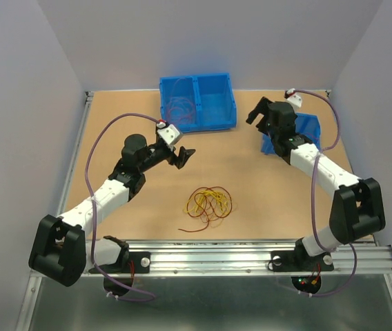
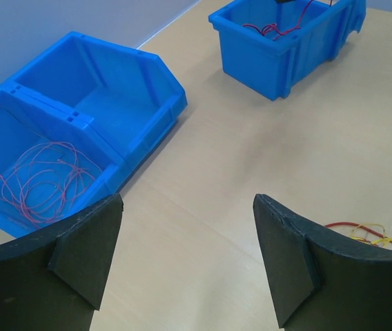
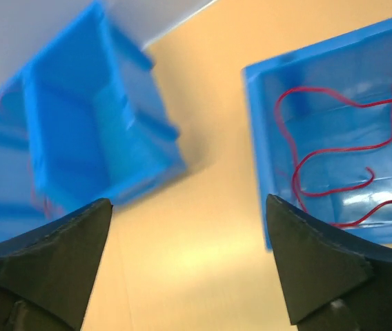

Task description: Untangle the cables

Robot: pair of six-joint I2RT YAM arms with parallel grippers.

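Cables [image 1: 208,205] in yellow, orange, red and dark red-brown lie in a small heap of crossing loops on the table [image 1: 265,186], close to the middle of the near edge. One dark strand trails out of the heap towards the near-left corner. Both hands are well apart from it.

The left hand [image 1: 183,158] hangs over the table between the heap and the far edge, a little left of centre. Its two fingers are spread wide with nothing between them. In its wrist view, red and yellow ends of the heap show just past the right finger [image 2: 292,262].

A double blue bin [image 1: 213,123] stands at the middle of the far edge. Its left compartment holds thin pink-red strands [image 2: 37,183] curled in loose loops.

A small blue bin [image 1: 311,127] sits towards the far-right corner, partly hidden by the right arm. Loose red strands [image 3: 320,155] lie on its floor.

The right hand [image 1: 257,118] hovers just beside the small bin, on the side facing the double bin. Its fingers are parted and grip nothing. Its wrist view looks down on bare table between the two bins, and the double bin is blurred there.
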